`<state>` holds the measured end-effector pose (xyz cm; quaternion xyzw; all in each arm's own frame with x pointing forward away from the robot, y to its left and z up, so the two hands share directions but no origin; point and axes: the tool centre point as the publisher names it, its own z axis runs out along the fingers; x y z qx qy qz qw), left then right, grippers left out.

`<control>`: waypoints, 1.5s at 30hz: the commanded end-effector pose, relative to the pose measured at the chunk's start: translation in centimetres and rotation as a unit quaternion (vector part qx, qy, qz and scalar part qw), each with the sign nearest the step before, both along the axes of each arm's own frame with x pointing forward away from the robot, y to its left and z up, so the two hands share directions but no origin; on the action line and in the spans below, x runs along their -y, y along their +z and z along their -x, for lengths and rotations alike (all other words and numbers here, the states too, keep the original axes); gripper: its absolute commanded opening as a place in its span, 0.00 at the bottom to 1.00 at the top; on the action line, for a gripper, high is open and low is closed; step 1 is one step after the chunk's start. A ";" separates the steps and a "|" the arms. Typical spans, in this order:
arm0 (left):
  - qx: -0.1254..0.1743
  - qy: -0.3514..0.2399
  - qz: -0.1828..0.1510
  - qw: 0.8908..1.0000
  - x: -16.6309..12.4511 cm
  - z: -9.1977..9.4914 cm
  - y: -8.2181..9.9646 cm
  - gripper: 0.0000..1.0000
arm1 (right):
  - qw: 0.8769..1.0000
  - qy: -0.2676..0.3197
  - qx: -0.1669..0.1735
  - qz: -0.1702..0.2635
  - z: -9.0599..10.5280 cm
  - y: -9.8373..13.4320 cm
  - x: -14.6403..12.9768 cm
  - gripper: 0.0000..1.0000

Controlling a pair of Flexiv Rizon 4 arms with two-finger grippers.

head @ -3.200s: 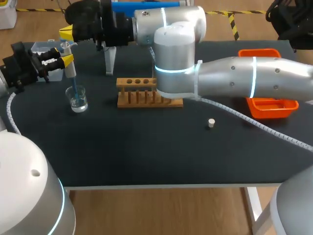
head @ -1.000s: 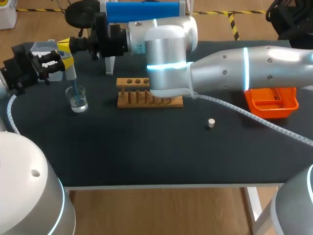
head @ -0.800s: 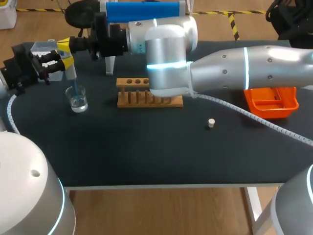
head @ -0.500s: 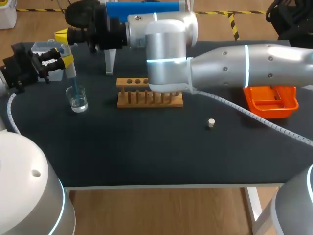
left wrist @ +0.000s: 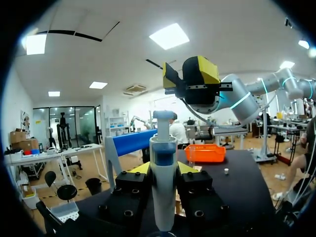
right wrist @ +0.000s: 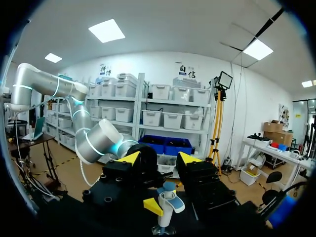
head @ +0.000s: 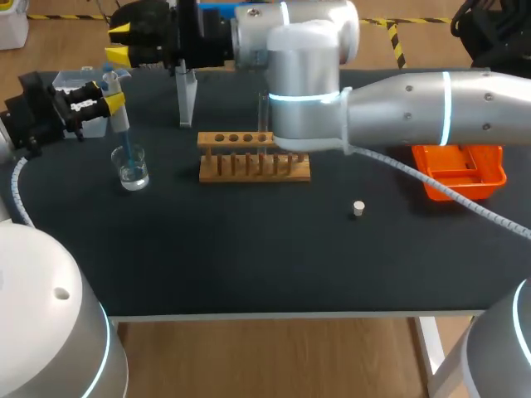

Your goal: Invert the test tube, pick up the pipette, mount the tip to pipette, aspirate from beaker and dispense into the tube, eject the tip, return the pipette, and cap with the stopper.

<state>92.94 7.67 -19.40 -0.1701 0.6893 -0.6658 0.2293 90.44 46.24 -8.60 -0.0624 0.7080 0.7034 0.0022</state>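
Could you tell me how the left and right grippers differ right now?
The left gripper is shut on the pipette; the right gripper is open and empty. The left holds low over the beaker; the right is up near the pipette's top. Both have yellow tips.

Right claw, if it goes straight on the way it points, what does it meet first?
Probably the pipette top, held in the left claw just ahead; depth is hard to judge.

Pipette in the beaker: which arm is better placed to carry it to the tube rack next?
Left. The left gripper is shut on the pipette, whose tip stands in the beaker. The right gripper is open near the pipette's top and holds nothing.
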 end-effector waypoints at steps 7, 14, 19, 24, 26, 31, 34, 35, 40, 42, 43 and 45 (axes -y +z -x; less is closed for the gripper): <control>-0.001 0.000 -0.001 1.000 0.0 0.0 0.1 0.00 | 0.999 -0.013 0.025 0.039 1.1 1.5 9.8 1.00; -0.001 0.000 -0.001 1.000 0.0 0.0 0.1 0.00 | 0.996 -0.027 0.048 0.067 1.0 1.0 15.2 1.00; -0.001 0.000 -0.001 1.000 0.0 0.0 0.1 0.00 | 0.994 -0.044 0.047 0.086 0.6 -0.4 19.1 1.00; -0.001 0.000 -0.001 1.000 0.0 0.0 0.1 0.00 | 0.992 -0.063 0.043 0.103 0.2 -2.1 22.4 1.00; -0.001 0.000 -0.001 1.000 0.0 0.0 0.1 0.00 | 0.991 -0.070 0.038 0.111 0.0 -2.8 23.6 1.00; -0.001 0.000 -0.001 1.000 0.0 0.0 0.1 0.00 | 0.989 -0.084 0.033 0.120 -0.5 -4.2 25.9 1.00; -0.001 0.000 -0.001 1.000 0.0 0.0 0.1 0.00 | 0.988 -0.089 0.034 0.124 -0.9 -4.9 27.1 1.00; -0.001 0.000 -0.001 1.000 0.0 0.0 0.1 0.00 | 0.988 -0.086 0.038 0.123 -1.0 -5.1 27.4 1.00; -0.001 0.000 -0.001 1.000 0.0 0.0 0.1 0.00 | 0.987 -0.077 0.051 0.128 -1.6 -6.3 28.6 1.00; -0.001 0.000 -0.001 1.000 0.0 0.0 0.1 0.00 | 0.987 -0.072 0.052 0.131 -1.8 -6.7 28.8 1.00; -0.001 0.000 -0.001 1.000 0.0 0.0 0.1 0.00 | 0.988 -0.067 0.052 0.132 -1.9 -7.0 28.9 1.00; -0.001 0.000 -0.001 1.000 0.0 0.0 0.1 0.00 | 0.987 -0.061 0.054 0.138 -2.1 -7.6 29.0 1.00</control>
